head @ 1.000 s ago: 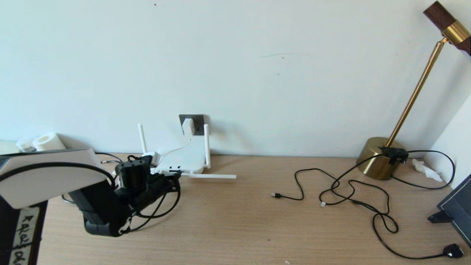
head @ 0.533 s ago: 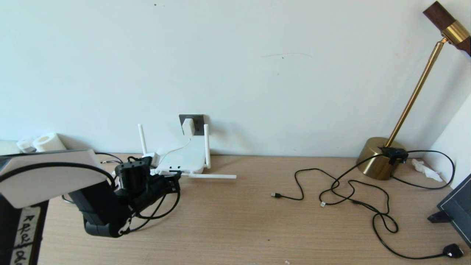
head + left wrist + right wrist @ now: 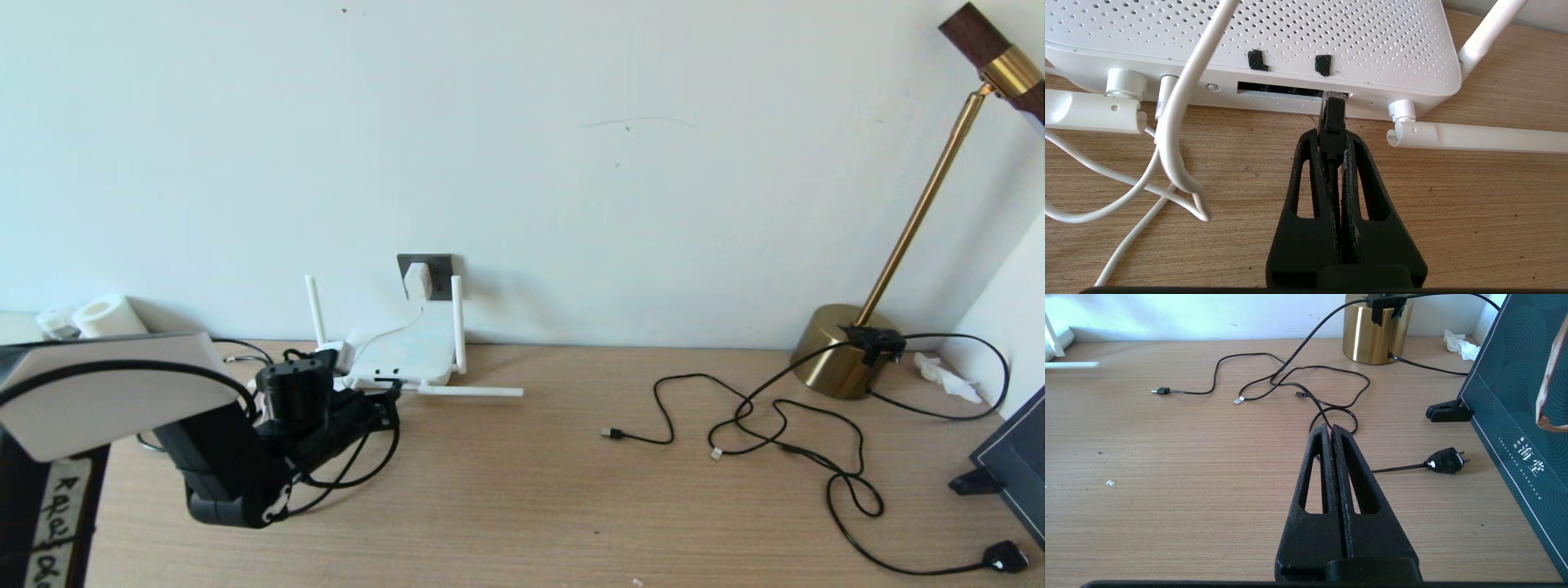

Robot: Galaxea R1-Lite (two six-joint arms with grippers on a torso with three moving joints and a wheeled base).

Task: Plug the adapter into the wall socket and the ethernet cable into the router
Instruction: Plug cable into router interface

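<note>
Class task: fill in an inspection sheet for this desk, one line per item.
Surface: wooden desk, a few crumbs.
Job's things: adapter sits in wall socket; ethernet cable plug tip at router port slot.
Clutter: brass lamp, dark green bag, tissue.
Grippers: left gripper jaws shut on ethernet cable; right gripper shut, holding nothing.
Cables: thin black cables, black plug, white cord.
Surroundings: white wall.

A home desk: wooden top (image 3: 571,490), brass lamp (image 3: 841,351), router (image 3: 404,351) by a wall socket (image 3: 437,269).
</note>
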